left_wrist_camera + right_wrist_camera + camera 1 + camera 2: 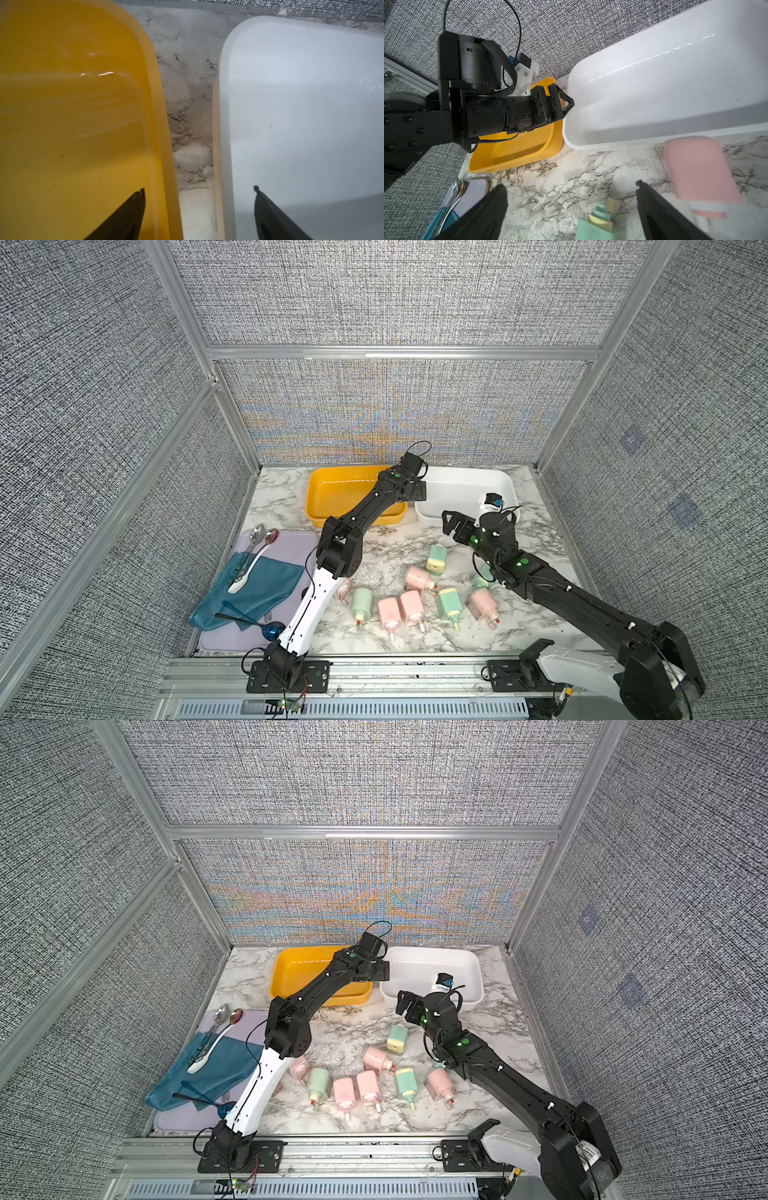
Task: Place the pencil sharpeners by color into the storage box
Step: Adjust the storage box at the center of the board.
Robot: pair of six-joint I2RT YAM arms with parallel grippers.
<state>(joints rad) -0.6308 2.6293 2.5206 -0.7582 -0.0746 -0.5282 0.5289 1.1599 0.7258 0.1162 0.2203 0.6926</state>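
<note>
The left arm [370, 506] was seen angled up from its base at the front edge, bent at the elbow and stretched toward the back of the table [386, 547]. The left gripper [200, 191] was thereby held over the gap between the yellow bin [72, 116] and the white bin [301, 116]. Its fingers [128, 214] were spread apart, with nothing gripped. The right arm [561, 593] was extended low from the right side with its wrist turned leftward. The right gripper [570, 185] was poised above the marble just in front of the white bin, its fingers [660, 212] likewise spread wide around nothing. The pencil sharpeners [389, 612] were found scattered on the table in front of the two bins, as shown in both top views, with a green one [436, 559] nearest the right gripper. One pink sharpener [699, 172], blurred in the right wrist view, seemed to lie just beside the white bin's front wall.
</note>
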